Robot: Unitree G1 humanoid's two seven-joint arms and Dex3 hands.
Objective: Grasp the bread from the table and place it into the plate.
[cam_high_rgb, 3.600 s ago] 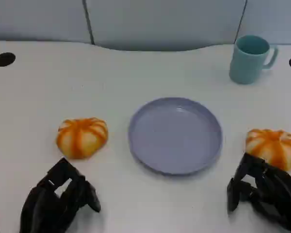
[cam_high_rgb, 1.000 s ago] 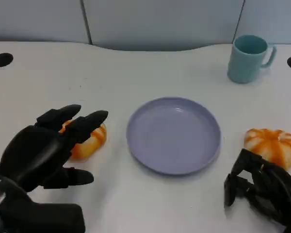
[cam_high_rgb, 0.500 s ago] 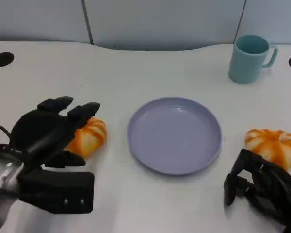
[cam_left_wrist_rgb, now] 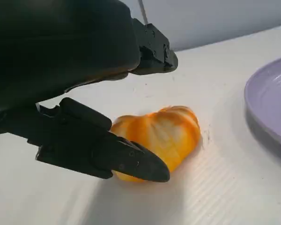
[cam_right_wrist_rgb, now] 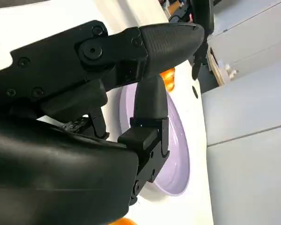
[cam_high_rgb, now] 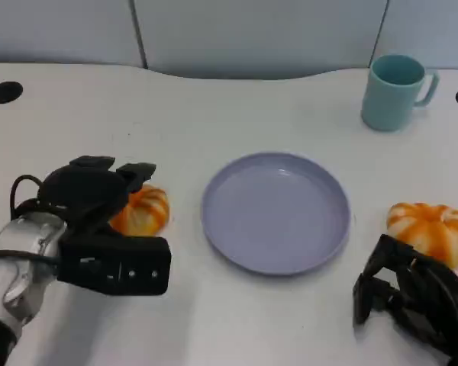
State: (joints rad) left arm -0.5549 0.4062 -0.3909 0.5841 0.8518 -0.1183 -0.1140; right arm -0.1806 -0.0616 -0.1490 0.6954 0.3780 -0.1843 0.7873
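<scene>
Surface: white table [cam_high_rgb: 214, 114], grey wall panels behind.
Left hand [cam_high_rgb: 91, 194]: fingers apart over the left bread [cam_high_rgb: 143, 211], which lies on the table under its fingertips.
Plate [cam_high_rgb: 275, 212]: lilac, between both hands.
Right hand [cam_high_rgb: 412, 301]: fingers curled in, holding nothing; second bread [cam_high_rgb: 430, 229] just beyond it.
Mug [cam_high_rgb: 395, 91]: teal, far beyond the right hand.

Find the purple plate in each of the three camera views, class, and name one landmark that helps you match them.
Head view: plate in the centre of the table.
Left wrist view: its rim at the right edge.
Right wrist view: plate behind the right hand's fingers.
Shared landmark: the orange bread beside the plate.
</scene>
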